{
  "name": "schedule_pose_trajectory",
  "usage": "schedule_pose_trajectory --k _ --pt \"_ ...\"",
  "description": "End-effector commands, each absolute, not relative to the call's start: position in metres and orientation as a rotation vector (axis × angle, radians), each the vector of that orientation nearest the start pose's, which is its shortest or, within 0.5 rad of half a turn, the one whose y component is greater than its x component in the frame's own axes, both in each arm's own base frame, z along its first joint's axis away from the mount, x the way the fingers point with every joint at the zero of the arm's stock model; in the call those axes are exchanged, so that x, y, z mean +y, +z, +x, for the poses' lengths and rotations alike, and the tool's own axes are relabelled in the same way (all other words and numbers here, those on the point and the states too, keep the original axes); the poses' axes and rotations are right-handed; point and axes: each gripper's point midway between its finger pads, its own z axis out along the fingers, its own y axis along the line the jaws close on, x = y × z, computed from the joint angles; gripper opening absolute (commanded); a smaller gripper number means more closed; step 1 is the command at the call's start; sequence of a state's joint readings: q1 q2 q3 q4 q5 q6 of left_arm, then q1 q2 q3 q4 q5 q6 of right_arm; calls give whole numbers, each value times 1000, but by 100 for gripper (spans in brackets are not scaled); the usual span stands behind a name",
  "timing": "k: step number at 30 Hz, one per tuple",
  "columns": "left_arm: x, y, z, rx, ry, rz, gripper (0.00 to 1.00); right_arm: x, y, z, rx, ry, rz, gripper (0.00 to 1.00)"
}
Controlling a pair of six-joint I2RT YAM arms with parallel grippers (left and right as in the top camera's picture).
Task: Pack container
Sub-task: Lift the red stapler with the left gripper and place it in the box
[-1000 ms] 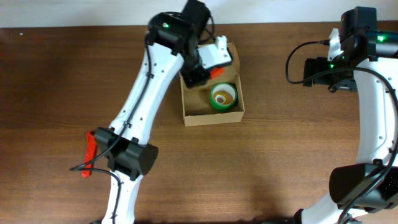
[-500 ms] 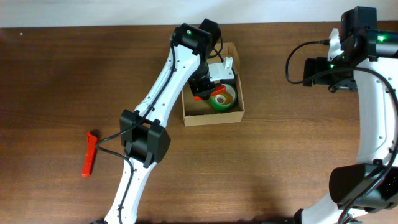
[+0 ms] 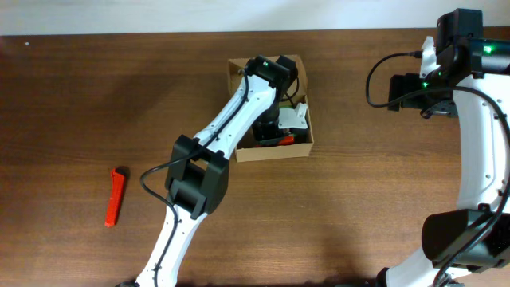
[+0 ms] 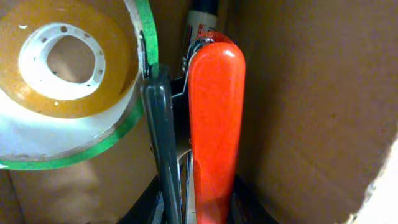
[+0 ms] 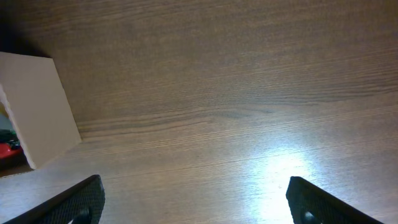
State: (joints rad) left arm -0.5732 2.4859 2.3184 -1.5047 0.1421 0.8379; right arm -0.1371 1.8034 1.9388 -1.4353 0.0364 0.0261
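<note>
Your left gripper (image 3: 282,129) is down inside the box (image 3: 275,153), pinching, it seems, the red tool (image 4: 214,124). Its length lies along the wall, with the tape (image 4: 68,74) just beside. The right gripper (image 5: 196,199) is spread, well apart.

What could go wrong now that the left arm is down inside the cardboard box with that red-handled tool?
First, the red-handled tool sits close between the green tape roll and a wall of the box, so on release it could end up propped instead of lying flat. Second, the left gripper is deep in the box, so pulling out might snag a wall and drag the box.
</note>
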Motion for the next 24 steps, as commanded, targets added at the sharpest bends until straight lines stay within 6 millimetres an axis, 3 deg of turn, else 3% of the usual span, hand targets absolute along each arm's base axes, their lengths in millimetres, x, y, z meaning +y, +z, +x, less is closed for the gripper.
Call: schedule_pose_trajectory --k 1,4,5,6,7,9,10,14,19,20,24 --pt "-268 46 367 2450 -238 2096 2 -60 225 376 2863 -65 258 94" --pt "-269 46 369 2461 -229 2075 2 -60 225 375 2864 -64 258 94" --pt "-268 45 371 2467 -209 2065 8 -60 225 375 2867 -64 258 94" --pt "-266 45 375 2486 -172 2040 22 -60 225 375 2868 -64 258 94" --pt "-266 45 376 2485 -170 2037 28 -60 225 375 2868 -64 258 94" --pt "-266 45 376 2485 -170 2037 50 -60 225 374 2869 -64 259 94" --pt "-266 45 376 2489 -168 2033 69 -60 225 374 2870 -64 259 94" --pt "-265 52 383 2511 -114 1959 69 -60 225 374 2870 -64 259 94" --pt "-259 101 401 2444 -18 1829 69 -56 225 375 2869 -37 254 94" --pt "-256 115 403 2439 -13 1782 69 -56 225 375 2868 -37 254 94" --pt "-234 207 407 2356 47 1540 62 -56 225 375 2867 -37 254 94"
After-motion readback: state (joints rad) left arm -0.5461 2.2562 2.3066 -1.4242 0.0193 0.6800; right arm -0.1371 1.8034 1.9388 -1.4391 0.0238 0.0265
